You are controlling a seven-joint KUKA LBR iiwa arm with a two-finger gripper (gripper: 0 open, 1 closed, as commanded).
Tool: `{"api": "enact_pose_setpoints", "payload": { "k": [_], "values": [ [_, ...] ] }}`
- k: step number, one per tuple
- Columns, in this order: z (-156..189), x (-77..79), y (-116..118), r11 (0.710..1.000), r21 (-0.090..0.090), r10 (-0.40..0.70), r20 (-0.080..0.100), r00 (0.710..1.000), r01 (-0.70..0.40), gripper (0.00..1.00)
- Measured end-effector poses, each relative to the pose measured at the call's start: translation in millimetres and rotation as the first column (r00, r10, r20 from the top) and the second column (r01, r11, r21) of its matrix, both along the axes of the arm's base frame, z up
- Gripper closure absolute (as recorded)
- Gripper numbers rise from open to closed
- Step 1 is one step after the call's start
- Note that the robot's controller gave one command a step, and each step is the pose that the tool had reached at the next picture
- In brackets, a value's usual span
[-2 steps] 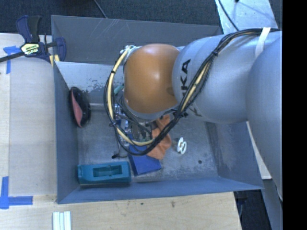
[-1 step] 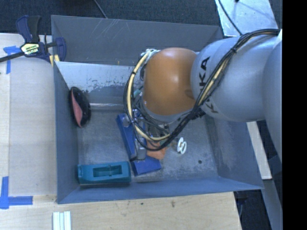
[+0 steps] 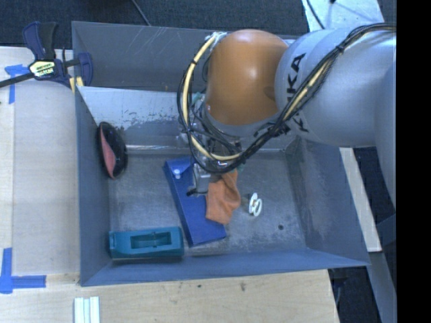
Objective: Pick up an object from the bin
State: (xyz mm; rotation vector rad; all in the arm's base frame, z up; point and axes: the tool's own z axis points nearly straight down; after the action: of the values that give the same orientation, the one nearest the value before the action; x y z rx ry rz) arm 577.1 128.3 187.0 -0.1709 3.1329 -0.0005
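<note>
Nearest item: teal block [image 3: 145, 242], rectangular w/ a recessed top, lying flat in the near-left corner of the bin [image 3: 236, 262], alongside the near wall. Just right of it, touching or almost touching: blue flat piece [image 3: 195, 217], long and narrow, running from the near-centre floor away toward the far wall at a slight slant to the left. An orange cloth [image 3: 223, 199], crumpled, lies over the right edge of the blue flat piece approx. mid-length. Right of the cloth, apart from it, a small white clip [image 3: 255, 205] sits alone on bare floor. Gripper [image 3: 197, 184] is down inside the bin at centre, directly over the far half of the blue flat piece, w/ the orange cloth just beside it on the right. Gripper opening: cannot tell from here; hold on any item: cannot tell, since the wrist blocks the line of sight. Further left, well apart from the rest, a black-and-pink oval item [image 3: 111, 150] leans against the left wall. Above the gripper: rounded orange cover [image 3: 246, 79] on the wrist, cables [image 3: 186, 103] looped round it, and the grey arm [image 3: 343, 86] entering from the right over the far-right rim.
</note>
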Motion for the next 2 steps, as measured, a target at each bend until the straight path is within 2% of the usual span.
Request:
{"api": "enact_pose_setpoints", "payload": {
  "k": [1,2],
  "values": [
    [-36,-22.3,-37,0.999,0.001,0.048,0.005,0.999,-0.048,0.00],
    [-63,-23.9,-47,1.000,0.000,0.024,-0.007,1.000,-0.024,0.00]
  ]
}}
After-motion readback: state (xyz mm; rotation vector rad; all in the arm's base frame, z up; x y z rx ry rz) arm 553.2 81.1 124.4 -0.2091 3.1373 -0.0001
